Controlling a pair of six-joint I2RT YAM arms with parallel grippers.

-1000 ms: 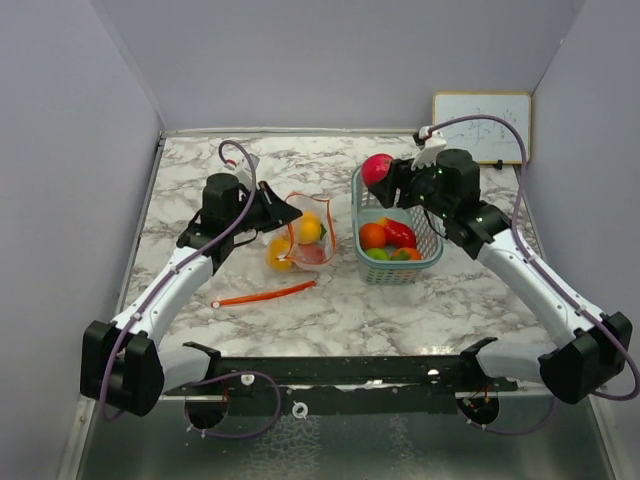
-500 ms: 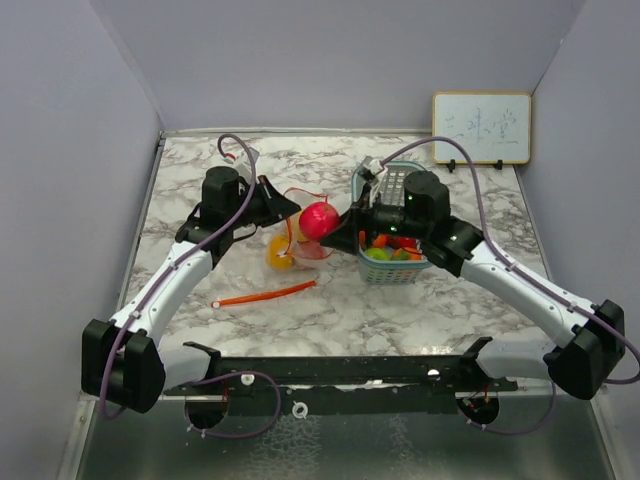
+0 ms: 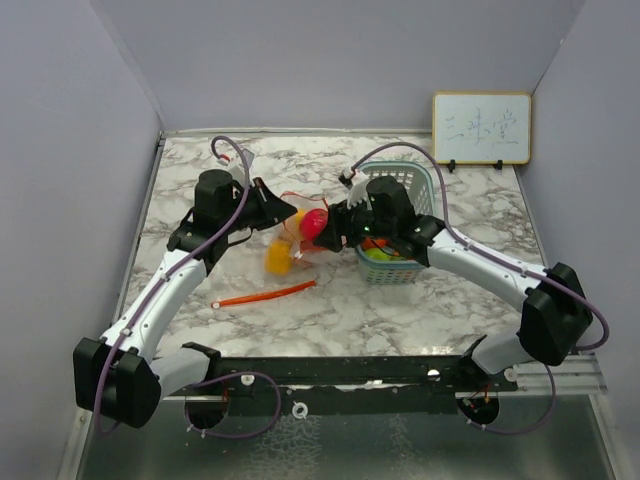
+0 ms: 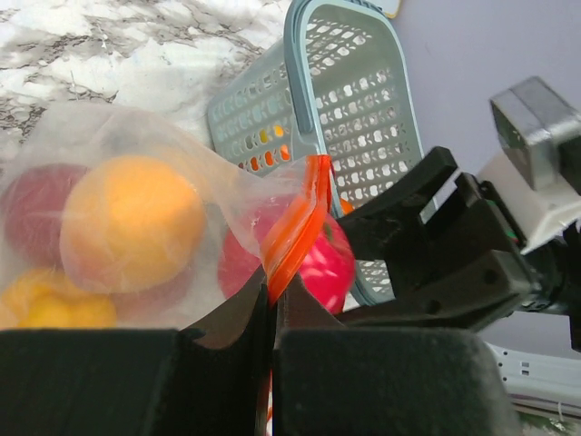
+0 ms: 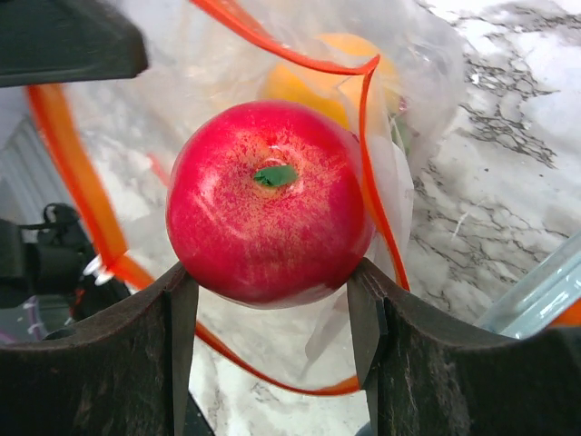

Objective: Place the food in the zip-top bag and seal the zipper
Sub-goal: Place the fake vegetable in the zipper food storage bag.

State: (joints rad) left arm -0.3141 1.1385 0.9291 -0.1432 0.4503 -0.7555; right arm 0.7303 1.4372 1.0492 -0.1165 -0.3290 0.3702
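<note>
- Pinching the orange-red zipper (image 4: 295,232) with the left end effector (image 4: 272,331), fingers pressed together on the strip with no gap showing.
- Holding that edge of the clear zip-top bag (image 4: 227,177) up off the marble counter (image 3: 400,310), mouth turned toward the right arm.
- Clamping a red toy apple (image 5: 268,213) in the right end effector (image 5: 272,304), fingers spread to the fruit's width, one pad on each side, stem dimple facing the wrist camera.
- From the top camera, apple (image 3: 314,222) right at the bag's (image 3: 290,245) mouth, between the left end effector (image 3: 280,210) and the right end effector (image 3: 338,228).
- In the right wrist view, framed by the loop of the zipper (image 5: 367,136); cannot tell whether past the rim.
- Already inside the bag: an orange toy fruit (image 4: 127,222), a yellow toy fruit (image 4: 36,309) and a dark red toy fruit (image 4: 32,209), crowded together against the film.
- Just beside the bag, on its right: a teal lattice basket (image 3: 400,185), with orange and green toy food (image 3: 380,250) inside.
- Nearer the arm bases, flat on the counter and apart from the bag: a thin orange stick (image 3: 265,295).
</note>
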